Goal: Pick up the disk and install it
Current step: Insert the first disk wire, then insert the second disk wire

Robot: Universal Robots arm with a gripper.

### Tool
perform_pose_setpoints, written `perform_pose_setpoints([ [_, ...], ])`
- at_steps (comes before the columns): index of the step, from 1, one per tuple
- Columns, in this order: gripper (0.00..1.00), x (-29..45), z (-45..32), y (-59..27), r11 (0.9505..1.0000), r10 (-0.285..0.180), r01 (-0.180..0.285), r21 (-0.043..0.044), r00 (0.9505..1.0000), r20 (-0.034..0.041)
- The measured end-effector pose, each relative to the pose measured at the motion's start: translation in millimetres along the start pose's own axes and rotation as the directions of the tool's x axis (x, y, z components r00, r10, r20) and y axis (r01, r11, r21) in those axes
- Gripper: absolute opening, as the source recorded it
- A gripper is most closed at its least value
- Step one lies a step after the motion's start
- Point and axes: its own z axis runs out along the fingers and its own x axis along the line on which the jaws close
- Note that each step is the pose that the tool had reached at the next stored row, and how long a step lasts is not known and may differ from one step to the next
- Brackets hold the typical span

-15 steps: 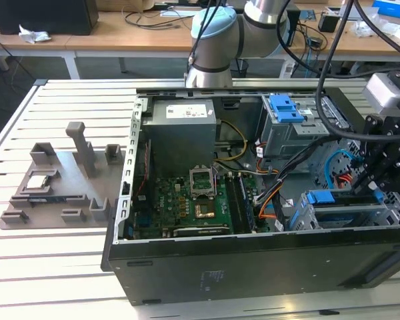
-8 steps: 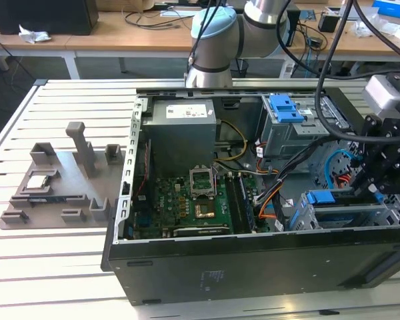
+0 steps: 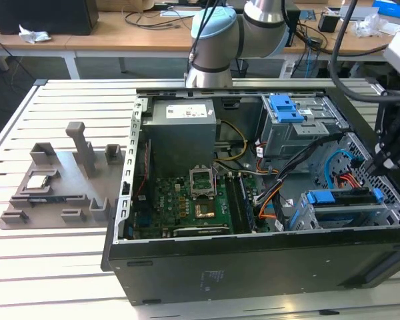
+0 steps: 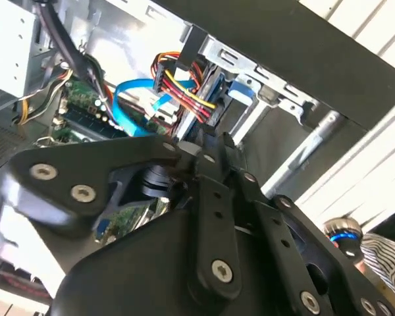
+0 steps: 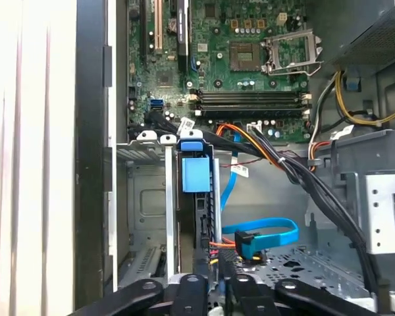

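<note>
Item: disk install, open PC case lying on its side on slatted white desk, toward the desk edge at the exterior view's right. Disk: in blue carrier, standing on edge in the lower drive cage at the case's near corner on the exterior view's right; in the first wrist view the carrier's blue tab shows end-on between the cage rails. Appears at least partly slid in; whether it is latched home, can't tell. Hand: black, hanging over the case edge just beside the disk's outer end; in the first wrist view hand lines up w/ the carrier. Whether it is wide, narrow or gripping the carrier: can't tell. Nearby: blue data cable looped just beside the cage; red/yellow/black power wires plugged at the drive end; motherboard mid-case; second blue carrier in the upper bay at the far side. Grey fixture plate w/ small square chip well apart, near the desk edge at the exterior view's left. Risks (judgement): carrier cocked in rails and jams if pushed off-axis; blue cable or power wires pinched or tugged loose by the hand's linkage, given tight clearance; a partial seat leaving the carrier unlatched; hand clipping the case wall.
</note>
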Motion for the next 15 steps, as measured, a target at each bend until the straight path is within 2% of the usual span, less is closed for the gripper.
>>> perform_pose_setpoints([
  [1, 0.16, -0.2, -5.2, 0.5, 1.0, 0.0, 0.0, 0.0, 1.0, 0.0001],
  [2, 0.11, -0.3, -10.5, 1.0, 1.0, 0.0, 0.0, 0.0, 1.0, 0.0001],
  [5, 0.11, -0.7, -21.3, 2.1, 1.0, 0.0, 0.0, 0.0, 1.0, 0.0],
  [11, 0.11, -0.7, -22.3, 2.1, 1.0, 0.0, 0.0, 0.0, 1.0, 0.0001],
  [12, 0.17, -0.7, -22.4, 2.1, 1.0, 0.0, 0.0, 0.0, 1.0, 0.0001],
  [13, 0.29, -0.7, -22.4, 2.2, 1.0, 0.0, 0.0, -0.0001, 1.0, 0.0001],
  [14, 0.29, -0.7, -22.4, 2.2, 1.0, 0.0, 0.0, 0.0, 1.0, 0.0001],
  [15, 0.36, -1.4, -22.6, 2.3, 1.0, 0.0, 0.0, 0.0001, 1.0, -0.0005],
])
